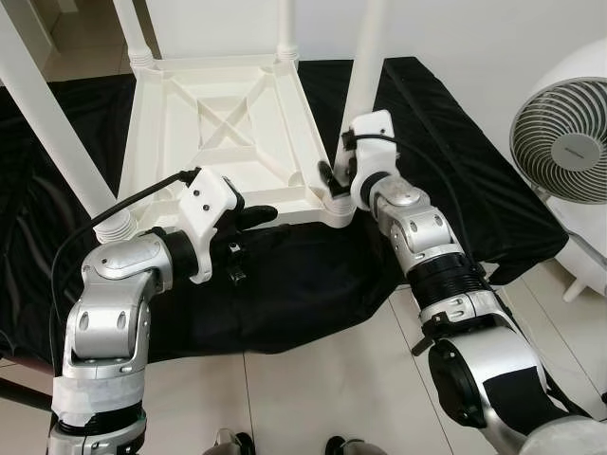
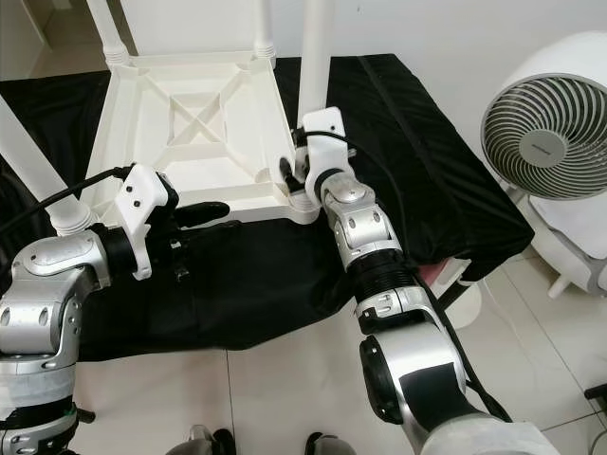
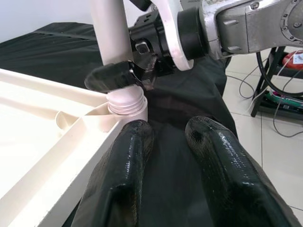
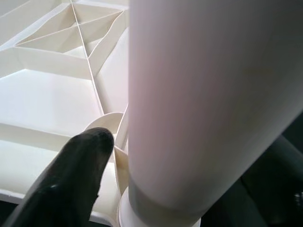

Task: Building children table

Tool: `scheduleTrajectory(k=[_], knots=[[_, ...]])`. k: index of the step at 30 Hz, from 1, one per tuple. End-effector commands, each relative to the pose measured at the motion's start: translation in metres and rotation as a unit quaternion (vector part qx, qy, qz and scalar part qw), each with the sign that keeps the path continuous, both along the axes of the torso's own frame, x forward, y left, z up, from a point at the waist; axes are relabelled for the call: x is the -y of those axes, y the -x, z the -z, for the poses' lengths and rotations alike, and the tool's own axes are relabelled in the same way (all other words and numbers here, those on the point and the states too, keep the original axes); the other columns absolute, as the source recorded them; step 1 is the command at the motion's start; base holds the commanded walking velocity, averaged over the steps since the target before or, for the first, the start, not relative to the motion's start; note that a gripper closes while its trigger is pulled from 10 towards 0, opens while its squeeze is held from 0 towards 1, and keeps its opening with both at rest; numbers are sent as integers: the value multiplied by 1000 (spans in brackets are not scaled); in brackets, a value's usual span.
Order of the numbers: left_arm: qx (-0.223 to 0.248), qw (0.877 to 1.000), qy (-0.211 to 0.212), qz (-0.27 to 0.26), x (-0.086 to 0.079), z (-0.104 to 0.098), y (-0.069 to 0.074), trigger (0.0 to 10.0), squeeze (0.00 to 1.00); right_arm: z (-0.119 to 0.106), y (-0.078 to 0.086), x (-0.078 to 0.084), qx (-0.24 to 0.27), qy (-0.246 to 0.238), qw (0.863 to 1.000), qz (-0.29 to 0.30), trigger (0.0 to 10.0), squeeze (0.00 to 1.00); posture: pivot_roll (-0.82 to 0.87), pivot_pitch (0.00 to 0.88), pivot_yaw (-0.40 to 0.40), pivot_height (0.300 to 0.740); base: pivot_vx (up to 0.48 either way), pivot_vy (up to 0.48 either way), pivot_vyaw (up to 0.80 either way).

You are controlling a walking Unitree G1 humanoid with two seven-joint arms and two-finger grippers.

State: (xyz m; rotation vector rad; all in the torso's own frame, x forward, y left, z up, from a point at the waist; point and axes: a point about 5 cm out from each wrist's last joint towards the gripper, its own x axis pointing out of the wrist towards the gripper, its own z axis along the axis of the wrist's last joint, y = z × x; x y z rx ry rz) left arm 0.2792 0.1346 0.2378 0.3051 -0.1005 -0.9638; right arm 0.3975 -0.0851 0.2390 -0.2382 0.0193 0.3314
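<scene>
Straddling the white tubular plastic leg (image 1: pixel 361 85) low down, just above its ribbed collar, the right hand (image 1: pixel 334 180) has its two black fingers open around it at the near right corner of the upturned white plastic children's table top (image 1: pixel 223 133). That top lies ribbed underside up on the black-cloth-covered surface (image 1: pixel 436 142), with legs standing at all four corners. The step in hand looks like seating or screwing this last leg into its corner socket; the next move probably calls for turning the leg about its own axis while keeping it upright.

The left hand (image 1: pixel 248 217) lies along the near rim of the table top, its fingers a little apart and holding nothing, one finger touching the rim as if to brace it.

The near rim sits close to the surface's front edge, so a push forward is safer than a pull. A white pedestal fan (image 1: pixel 561 142) stands well apart to the right, leaving the right elbow room.
</scene>
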Motion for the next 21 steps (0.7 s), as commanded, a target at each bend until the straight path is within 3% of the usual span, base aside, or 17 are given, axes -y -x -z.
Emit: scheduleTrajectory(k=[1,2,3,7,13,18,20,21], knots=[[18,995,15,-95,-7,-1,-6,10000,0,0,-2,-2,-2,9,1000,-16,3882,0,-34,149,10,740,0,0,0],[18,995,15,-95,-7,-1,-6,10000,0,0,-2,-2,-2,9,1000,-16,3882,0,-34,149,10,740,0,0,0],[18,995,16,-96,-7,-1,-6,10000,0,3,-1,-3,-8,15,999,-31,0,0,-34,149,10,740,0,0,0],[19,995,17,-97,-7,-2,-6,10000,0,14,2,-2,-40,14,996,-72,0,0,-35,149,9,740,0,0,0],[19,995,18,-97,-6,-2,-6,10000,0,17,5,-1,-47,12,995,-84,0,0,-35,149,9,740,0,0,0],[21,993,19,-113,-6,-1,-9,10000,0,17,26,-2,-38,4,993,-108,0,0,-46,149,4,740,0,0,0],[22,991,15,-128,-8,0,-12,10000,0,18,46,-6,-33,-2,991,-126,0,0,-51,147,3,740,0,0,0],[22,991,15,-128,-8,0,-12,10000,0,18,46,-6,-33,-2,991,-126,0,0,-51,147,3,740,0,0,0]])
